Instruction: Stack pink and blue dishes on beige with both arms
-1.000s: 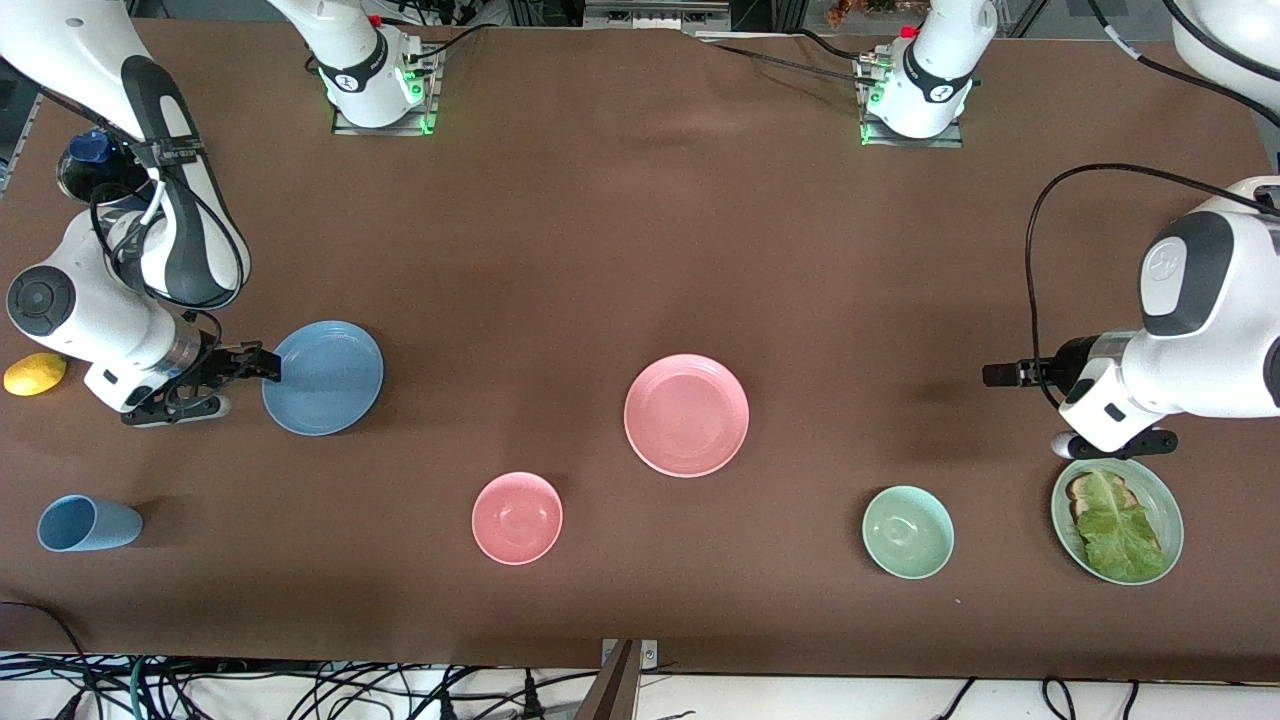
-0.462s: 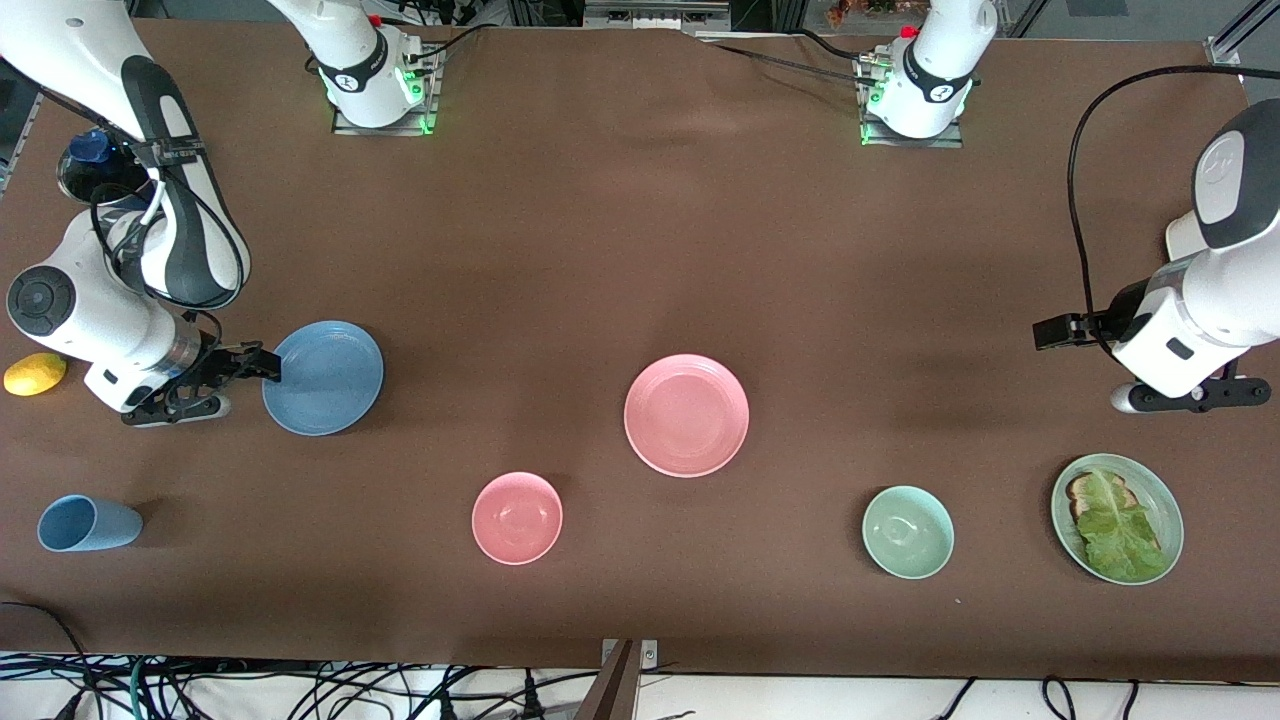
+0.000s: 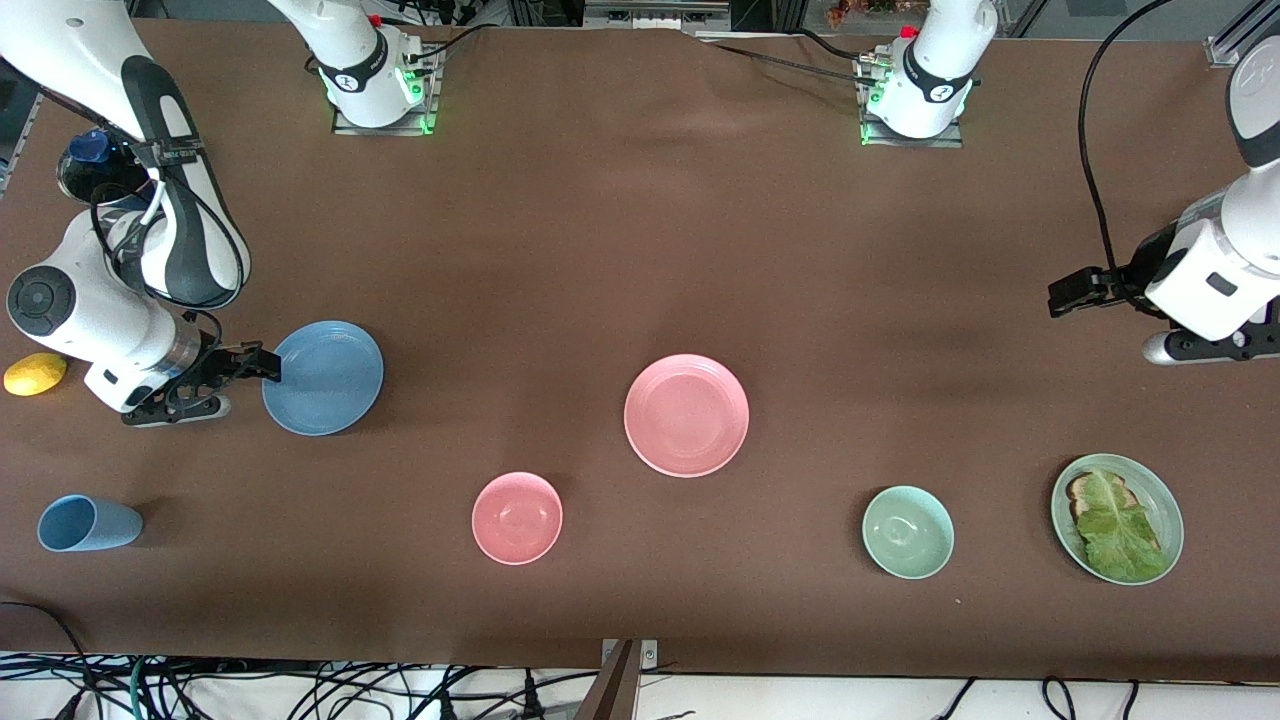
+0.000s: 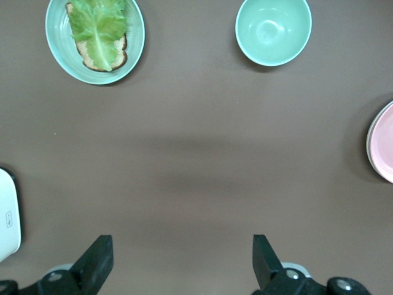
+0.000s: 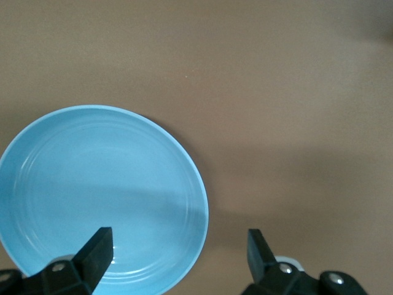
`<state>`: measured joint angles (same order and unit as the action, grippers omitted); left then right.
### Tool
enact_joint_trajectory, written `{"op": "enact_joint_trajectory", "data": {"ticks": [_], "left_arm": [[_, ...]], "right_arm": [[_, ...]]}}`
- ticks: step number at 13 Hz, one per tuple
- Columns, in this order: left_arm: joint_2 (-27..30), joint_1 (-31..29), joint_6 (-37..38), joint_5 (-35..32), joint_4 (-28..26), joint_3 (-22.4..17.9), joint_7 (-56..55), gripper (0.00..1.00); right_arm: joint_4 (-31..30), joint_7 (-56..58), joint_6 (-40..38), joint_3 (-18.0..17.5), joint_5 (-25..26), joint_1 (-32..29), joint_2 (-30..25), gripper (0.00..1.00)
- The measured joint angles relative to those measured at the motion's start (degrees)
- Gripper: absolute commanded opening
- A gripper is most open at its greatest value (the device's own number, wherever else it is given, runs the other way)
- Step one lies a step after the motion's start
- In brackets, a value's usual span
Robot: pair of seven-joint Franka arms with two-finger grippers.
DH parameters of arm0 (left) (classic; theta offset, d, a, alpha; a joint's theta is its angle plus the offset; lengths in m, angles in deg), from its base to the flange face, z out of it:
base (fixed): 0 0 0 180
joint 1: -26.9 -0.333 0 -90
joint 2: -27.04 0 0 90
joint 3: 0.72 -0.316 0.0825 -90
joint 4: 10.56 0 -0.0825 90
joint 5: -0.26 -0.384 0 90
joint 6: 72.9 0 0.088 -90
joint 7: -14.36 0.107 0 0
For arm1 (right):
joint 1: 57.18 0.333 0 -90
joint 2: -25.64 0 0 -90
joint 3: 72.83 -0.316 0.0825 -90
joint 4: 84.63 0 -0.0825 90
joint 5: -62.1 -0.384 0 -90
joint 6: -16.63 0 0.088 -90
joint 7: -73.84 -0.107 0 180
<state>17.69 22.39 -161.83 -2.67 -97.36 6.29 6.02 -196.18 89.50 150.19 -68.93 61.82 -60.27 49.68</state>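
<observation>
My right gripper (image 3: 262,366), fingers spread, holding nothing, sits at the blue plate (image 3: 323,377) rim. My left gripper (image 3: 1062,296), also spread and holding nothing, hangs over bare table. The pink plate (image 3: 686,415) lies mid-table. I see no beige dish, so I judge gripping blue comes next.

I see a matt brown cloth over the table (image 3: 600,220); the blue plate (image 3: 323,377) and pink plate (image 3: 686,415) look smooth, faintly glossy.

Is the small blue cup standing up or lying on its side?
Standing up: the small blue cup is upright on the brown table, with its open mouth facing up.
</observation>
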Motion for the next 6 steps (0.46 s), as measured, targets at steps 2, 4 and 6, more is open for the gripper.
{"op": "enact_joint_trajectory", "data": {"ticks": [2,4,6], "left_arm": [[2.42,1.71,0.52,0.05,-1.78,-1.74,0.01,1.00],[4.24,2.79,1.57,0.05,-2.72,-2.76,0.54,1.00],[5.31,3.02,1.57,0.05,-3.56,-3.16,2.30,1.00]], "right_arm": [[0.00,0.00,0.00,0.00,0.00,0.00,0.00,0.96],[0.00,0.00,0.00,0.00,0.00,0.00,0.00,0.96],[0.00,0.00,0.00,0.00,0.00,0.00,0.00,0.96]]}}
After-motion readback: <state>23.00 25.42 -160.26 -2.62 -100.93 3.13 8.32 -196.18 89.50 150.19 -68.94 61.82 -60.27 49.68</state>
